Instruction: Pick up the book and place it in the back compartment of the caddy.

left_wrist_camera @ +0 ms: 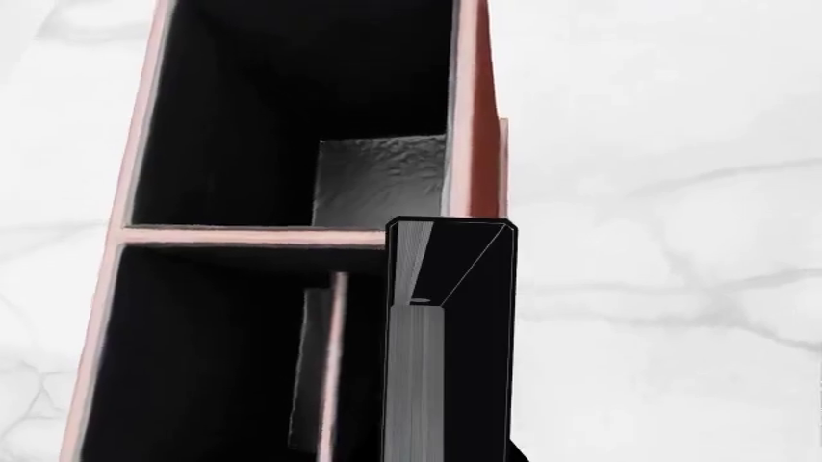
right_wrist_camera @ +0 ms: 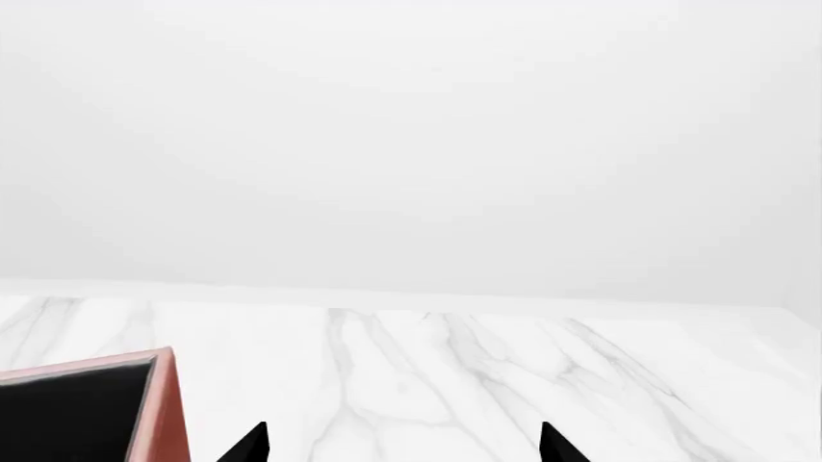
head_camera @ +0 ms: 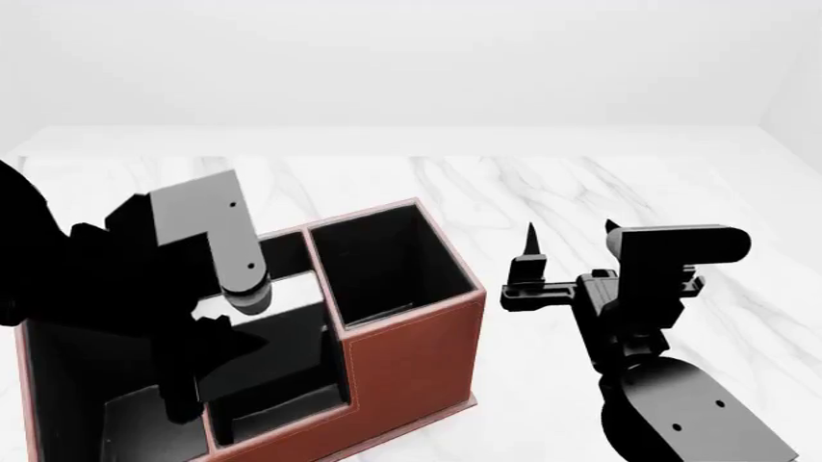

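The red-brown caddy point(head_camera: 411, 356) stands at the lower left of the head view, its taller cell point(head_camera: 385, 265) at the far right end. My left gripper point(head_camera: 225, 351) hangs over the lower cells, shut on the black book point(head_camera: 289, 361). In the left wrist view the book point(left_wrist_camera: 449, 337) stands on end, grey page edges showing. Its far end reaches the thin wall point(left_wrist_camera: 257, 236) between two black cells, close to the caddy's side wall point(left_wrist_camera: 482, 144). My right gripper point(head_camera: 569, 241) is open and empty beside the caddy, over bare marble point(right_wrist_camera: 404, 443).
A white marble tabletop point(head_camera: 617, 192) spreads behind and to the right of the caddy. One caddy corner point(right_wrist_camera: 161, 404) shows in the right wrist view. The left arm point(head_camera: 192, 241) hides the caddy's left cells in the head view.
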`<state>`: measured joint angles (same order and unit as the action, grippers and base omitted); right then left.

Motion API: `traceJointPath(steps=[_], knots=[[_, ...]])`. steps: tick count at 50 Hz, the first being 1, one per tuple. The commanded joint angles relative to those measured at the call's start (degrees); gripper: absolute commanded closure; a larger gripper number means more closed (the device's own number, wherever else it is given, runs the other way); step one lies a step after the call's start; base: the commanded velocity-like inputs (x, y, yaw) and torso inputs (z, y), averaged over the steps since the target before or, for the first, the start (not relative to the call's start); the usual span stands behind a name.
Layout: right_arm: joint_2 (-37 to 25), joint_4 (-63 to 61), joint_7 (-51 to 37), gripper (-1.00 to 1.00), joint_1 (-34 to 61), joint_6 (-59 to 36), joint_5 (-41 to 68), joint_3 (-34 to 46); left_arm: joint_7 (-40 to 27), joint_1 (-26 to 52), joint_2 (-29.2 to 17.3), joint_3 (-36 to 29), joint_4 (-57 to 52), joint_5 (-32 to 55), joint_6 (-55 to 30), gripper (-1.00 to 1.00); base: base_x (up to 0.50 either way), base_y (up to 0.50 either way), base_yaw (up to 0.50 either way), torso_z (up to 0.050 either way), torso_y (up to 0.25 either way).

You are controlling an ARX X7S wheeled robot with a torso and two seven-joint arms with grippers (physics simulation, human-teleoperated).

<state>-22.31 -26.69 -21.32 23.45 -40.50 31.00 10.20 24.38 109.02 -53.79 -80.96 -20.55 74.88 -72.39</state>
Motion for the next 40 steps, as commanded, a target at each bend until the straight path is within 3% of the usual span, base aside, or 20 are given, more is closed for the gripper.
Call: traceJointPath(steps=[1,21,40], knots=[[-0.2,0.0,-0.2,-1.00,-0.2,0.2,0.2,-0.2,2.4,-1.3,-2.6,0.5,-1.0,-3.6,5.2,1.00,0.00,0.00,0.00,0.010,0.000],[-0.4,-0.3,-0.6,-1.00,-0.2,0.1,0.8,-0.3,5.4,-5.3,-9.6,-0.1,-2.9,-12.0,15.8,1.00,0.00,0.00,0.00,0.000,0.001],[-0.7,-0.5,-0.9,-1.00,-0.1,0.1,1.0,-0.2,6.4,-8.0,-8.6,0.1,0.8,-11.4,19.1,1.00,0.00,0.00,0.00,0.001,0.001]])
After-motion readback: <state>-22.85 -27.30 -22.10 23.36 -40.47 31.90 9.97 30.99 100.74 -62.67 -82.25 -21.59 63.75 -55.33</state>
